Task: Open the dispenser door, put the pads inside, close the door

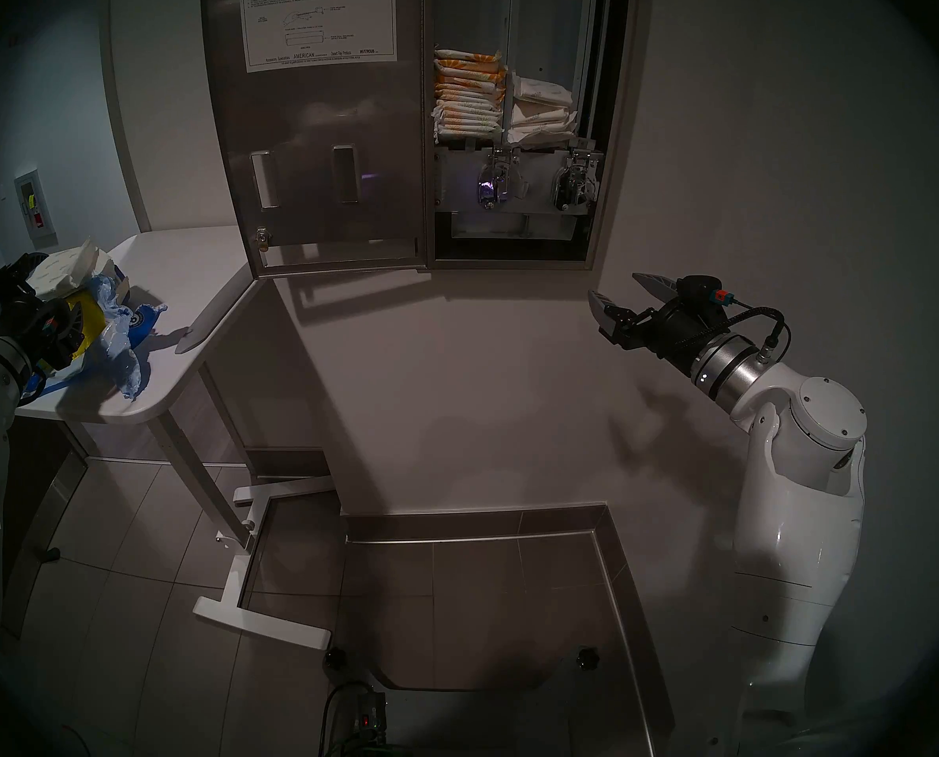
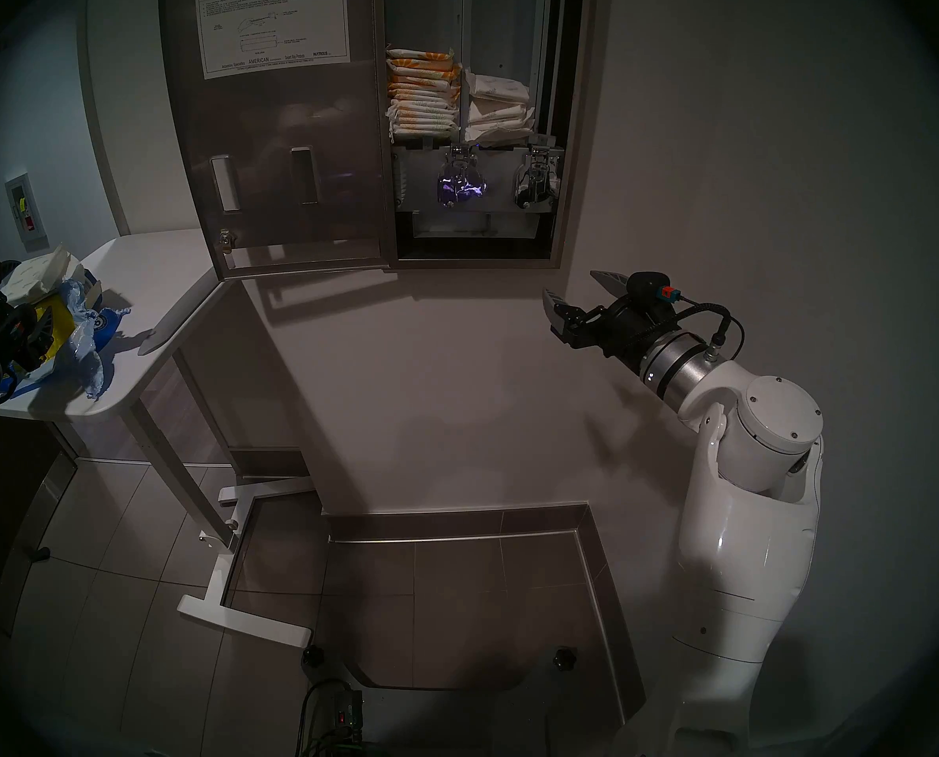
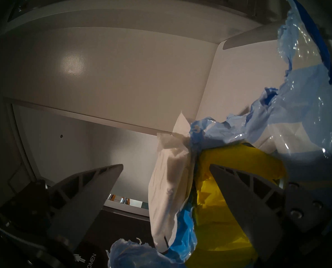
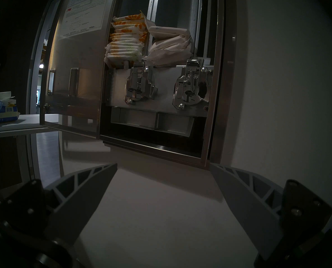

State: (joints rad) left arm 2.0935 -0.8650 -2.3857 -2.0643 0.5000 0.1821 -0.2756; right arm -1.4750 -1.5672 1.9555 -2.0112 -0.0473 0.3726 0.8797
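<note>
With the dispenser door [image 1: 319, 138] swung open, white pads [image 3: 169, 184] sit atop the torn blue package [image 3: 306, 111] on the surface [image 1: 183, 280]. Left tool [image 3: 166, 170] open around one; right tool [image 1: 617, 291] open, empty. Soft, light, crinkly: pinch mid-body.

Dispenser door [image 1: 314, 138] top cut off; instruction sheet [image 1: 319, 24] print unreadable

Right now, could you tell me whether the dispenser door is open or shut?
Open: the dispenser door is swung left, its instruction sheet facing out, and stacked pads show inside.
</note>
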